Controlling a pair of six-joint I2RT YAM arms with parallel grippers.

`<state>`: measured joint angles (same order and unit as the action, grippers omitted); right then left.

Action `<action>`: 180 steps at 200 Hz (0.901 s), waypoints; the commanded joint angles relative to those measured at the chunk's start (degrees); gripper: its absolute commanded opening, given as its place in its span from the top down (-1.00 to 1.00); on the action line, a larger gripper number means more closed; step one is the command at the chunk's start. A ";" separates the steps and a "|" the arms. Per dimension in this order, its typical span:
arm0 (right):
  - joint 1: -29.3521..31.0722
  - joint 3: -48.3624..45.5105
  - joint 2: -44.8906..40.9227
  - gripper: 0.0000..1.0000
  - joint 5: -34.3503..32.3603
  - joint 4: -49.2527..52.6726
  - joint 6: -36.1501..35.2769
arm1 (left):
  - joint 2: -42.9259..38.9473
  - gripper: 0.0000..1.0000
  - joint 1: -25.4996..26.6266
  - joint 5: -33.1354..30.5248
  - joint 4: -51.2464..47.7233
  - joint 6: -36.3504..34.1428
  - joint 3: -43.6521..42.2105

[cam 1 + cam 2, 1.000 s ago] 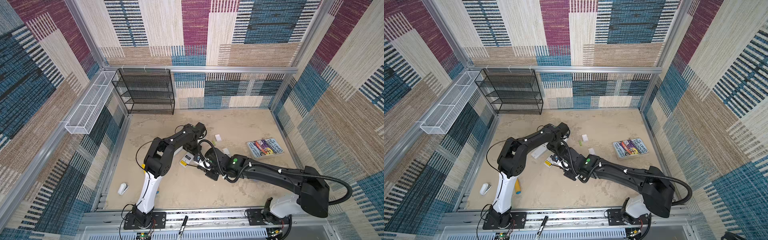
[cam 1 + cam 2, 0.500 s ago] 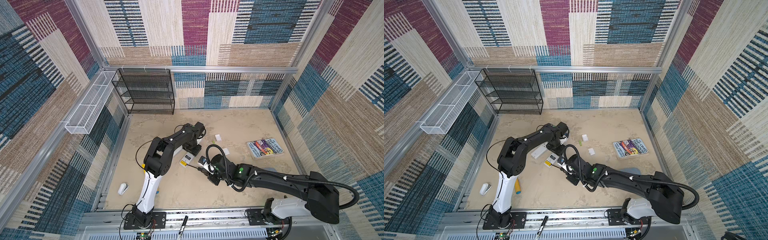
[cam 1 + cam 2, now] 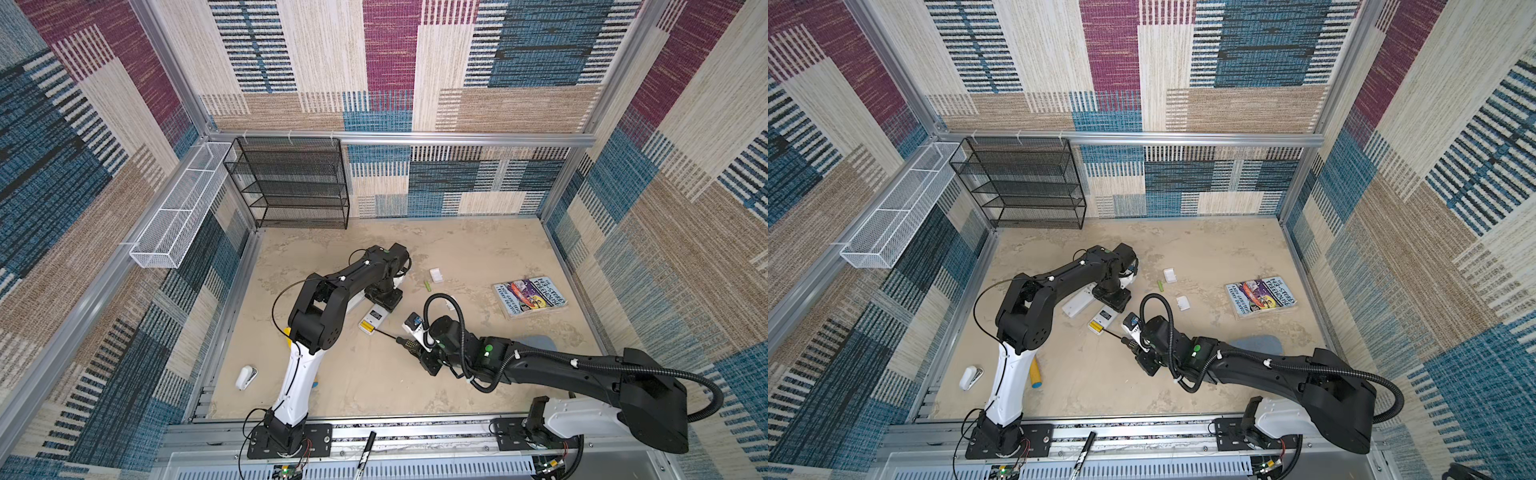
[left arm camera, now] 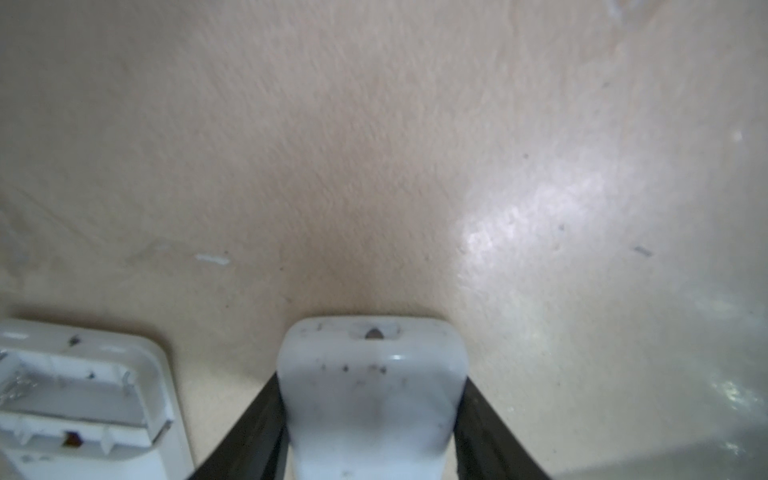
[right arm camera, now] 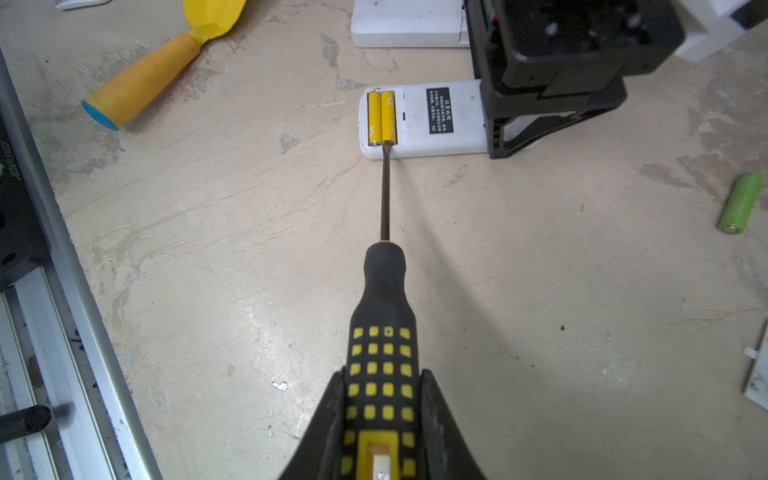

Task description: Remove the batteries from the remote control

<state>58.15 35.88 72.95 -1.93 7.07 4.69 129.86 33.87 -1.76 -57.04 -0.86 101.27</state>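
Note:
A white remote control (image 5: 432,120) lies back-up on the floor, its battery bay uncovered. Two yellow batteries (image 5: 381,118) sit side by side in the bay. My left gripper (image 4: 372,386) is shut on the remote's other end (image 3: 372,320). My right gripper (image 5: 380,382) is shut on a black-and-yellow screwdriver (image 5: 384,316), seen in a top view too (image 3: 405,341). Its tip touches the end of one yellow battery. One green battery (image 5: 739,203) lies loose on the floor in both top views (image 3: 427,286) (image 3: 1159,285).
A second white remote (image 3: 1077,305) with an empty bay (image 4: 83,395) lies beside the left gripper. Two white covers (image 3: 1169,275) (image 3: 1182,302), a book (image 3: 530,296), a yellow blue-tipped tool (image 3: 1035,372), a white object (image 3: 246,377) and a black rack (image 3: 291,183) are around.
My right arm has swung its elbow lower and to the right, drawing the screwdriver slightly toward the front. The left arm and the remote have stayed put.

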 commanded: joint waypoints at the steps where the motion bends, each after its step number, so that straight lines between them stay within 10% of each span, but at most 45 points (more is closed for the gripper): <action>1: 0.06 -1.67 -0.44 1.00 0.79 -5.44 3.54 | 5.29 0.32 0.06 -3.10 -1.65 -0.32 -1.65; 180: 0.10 -13.73 -3.45 1.00 0.61 -24.62 8.06 | 6.24 0.33 0.06 -0.78 -1.59 -1.69 0.06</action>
<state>58.15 22.48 69.08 -1.56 -12.03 12.34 130.96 33.65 -0.93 -58.76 -1.98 103.13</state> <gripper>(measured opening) 0.254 0.587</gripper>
